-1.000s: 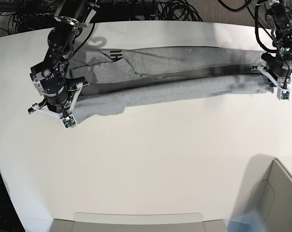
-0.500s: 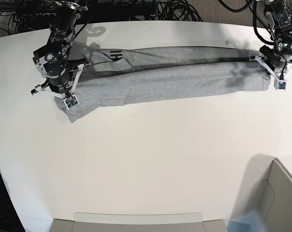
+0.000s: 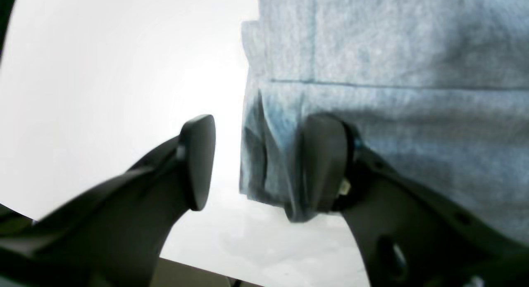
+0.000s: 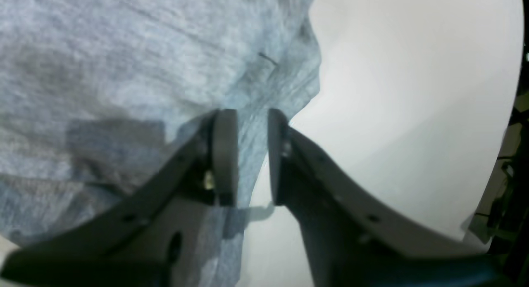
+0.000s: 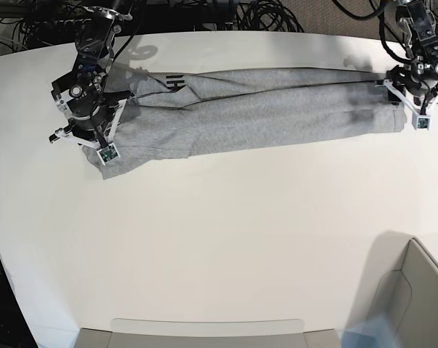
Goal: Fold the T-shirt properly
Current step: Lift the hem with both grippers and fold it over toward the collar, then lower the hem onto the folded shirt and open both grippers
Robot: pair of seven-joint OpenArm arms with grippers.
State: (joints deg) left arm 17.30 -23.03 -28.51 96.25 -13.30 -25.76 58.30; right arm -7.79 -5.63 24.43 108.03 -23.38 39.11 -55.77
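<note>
The heather-grey T-shirt [image 5: 262,109] lies as a long, lengthwise-folded band across the back of the white table [image 5: 226,232], with a bit of black lettering [image 5: 175,83] showing near its left end. My right gripper [image 5: 90,132] sits at the shirt's left end. In the right wrist view its jaws [image 4: 252,155] stand narrowly apart, with the T-shirt [image 4: 124,64] loose between them. My left gripper [image 5: 413,103] is at the shirt's right end. In the left wrist view it [image 3: 260,159] is open, with the hemmed edge of the T-shirt [image 3: 392,51] lying loose between the fingers.
A grey bin [image 5: 422,290] stands at the front right corner. A flat tray edge [image 5: 204,332] runs along the front. Black cables [image 5: 262,14] lie behind the table's back edge.
Both grippers moved toward the back of the table, laying the near half of the shirt onto the far half. The band now lies flatter and narrower.
</note>
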